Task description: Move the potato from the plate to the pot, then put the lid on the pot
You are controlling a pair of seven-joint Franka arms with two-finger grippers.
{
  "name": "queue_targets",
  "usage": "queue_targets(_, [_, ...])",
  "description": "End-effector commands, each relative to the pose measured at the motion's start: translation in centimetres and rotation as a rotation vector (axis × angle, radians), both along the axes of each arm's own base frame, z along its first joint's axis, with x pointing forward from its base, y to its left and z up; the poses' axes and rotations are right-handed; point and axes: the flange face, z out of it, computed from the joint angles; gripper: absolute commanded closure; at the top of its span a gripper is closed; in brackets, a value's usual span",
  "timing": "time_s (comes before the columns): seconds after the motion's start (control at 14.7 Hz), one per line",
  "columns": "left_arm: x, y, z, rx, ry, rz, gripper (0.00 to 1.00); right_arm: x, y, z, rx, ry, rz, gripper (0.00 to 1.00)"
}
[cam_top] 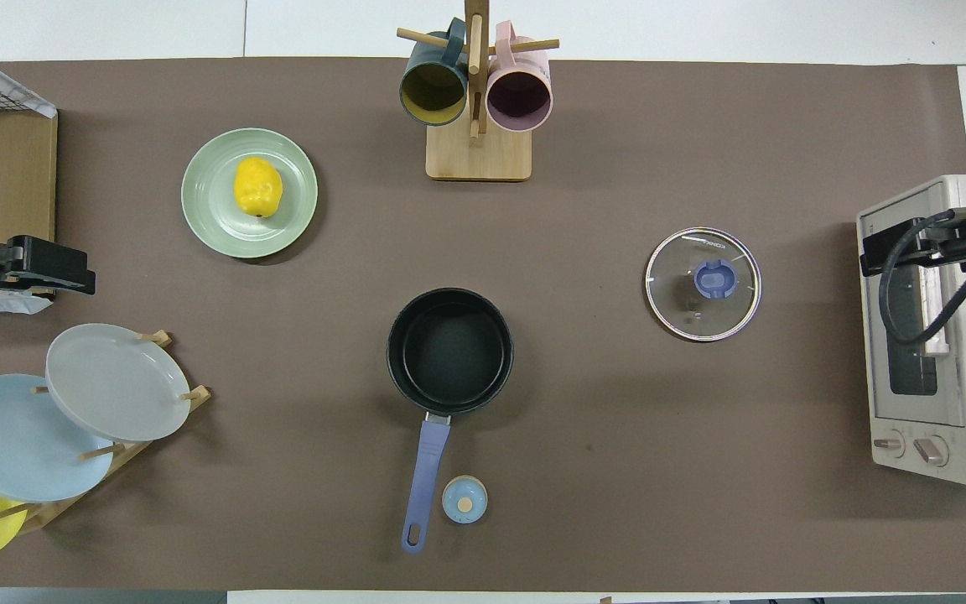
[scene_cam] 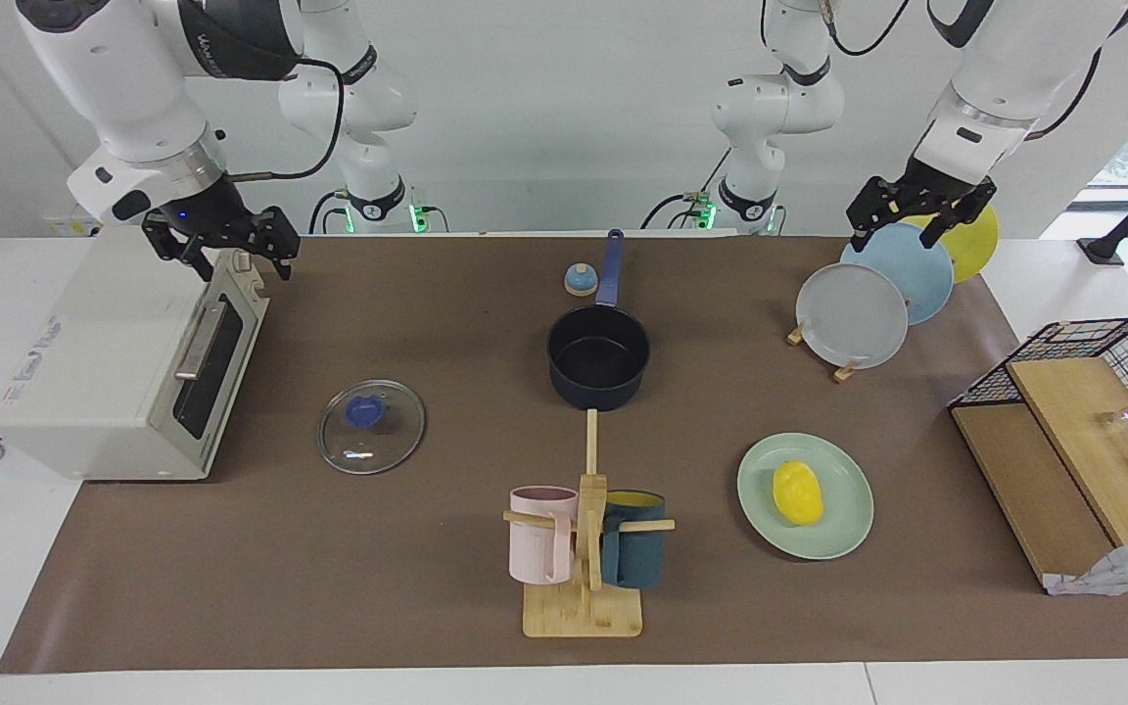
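The yellow potato [scene_cam: 797, 492] [cam_top: 258, 187] lies on the mint-green plate [scene_cam: 843, 524] [cam_top: 208, 214], farther from the robots than the pot and toward the left arm's end. The dark pot [scene_cam: 598, 392] [cam_top: 449, 348] stands mid-table with nothing in it, its blue handle pointing toward the robots. The glass lid [scene_cam: 371, 427] [cam_top: 703, 283] lies flat on the mat toward the right arm's end. My left gripper [scene_cam: 902, 230] [cam_top: 64, 270] hangs open near the upright plates. My right gripper [scene_cam: 231, 257] [cam_top: 894, 247] hangs open over the toaster oven. Neither holds anything.
A toaster oven [scene_cam: 123, 382] [cam_top: 927, 335] sits beside the lid. A mug tree [scene_cam: 584, 548] [cam_top: 476, 92] with two mugs stands farther out than the pot. A rack of plates [scene_cam: 853, 315] [cam_top: 106, 382], a small bell [scene_cam: 580, 281] [cam_top: 464, 499] and a wire basket [scene_cam: 1063, 431] also stand here.
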Motion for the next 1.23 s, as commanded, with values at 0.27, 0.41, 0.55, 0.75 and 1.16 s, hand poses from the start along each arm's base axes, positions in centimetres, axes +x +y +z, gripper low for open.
queue_targets(0.27, [0.3, 0.0, 0.2, -0.002, -0.015, -0.011, 0.0, -0.6, 0.0, -0.1, 0.018, -0.003, 0.013, 0.0])
queue_targets(0.41, [0.5, -0.2, 0.1, -0.001, -0.028, -0.006, 0.0, -1.1, 0.6, -1.2, 0.02, -0.018, 0.034, 0.0])
queue_targets(0.55, [0.6, -0.3, -0.4, -0.005, -0.05, 0.003, 0.0, -0.4, 1.8, -1.9, 0.026, -0.062, 0.055, 0.0])
queue_targets(0.75, [1.4, -0.4, -0.9, -0.012, -0.063, 0.011, 0.0, 1.9, 5.0, -7.6, 0.034, -0.097, 0.108, 0.0])
queue_targets(1.16, [13.4, -1.8, -11.6, -0.061, -0.013, 0.019, 0.0, 3.5, 6.3, -20.9, 0.037, -0.145, 0.142, 0.0])
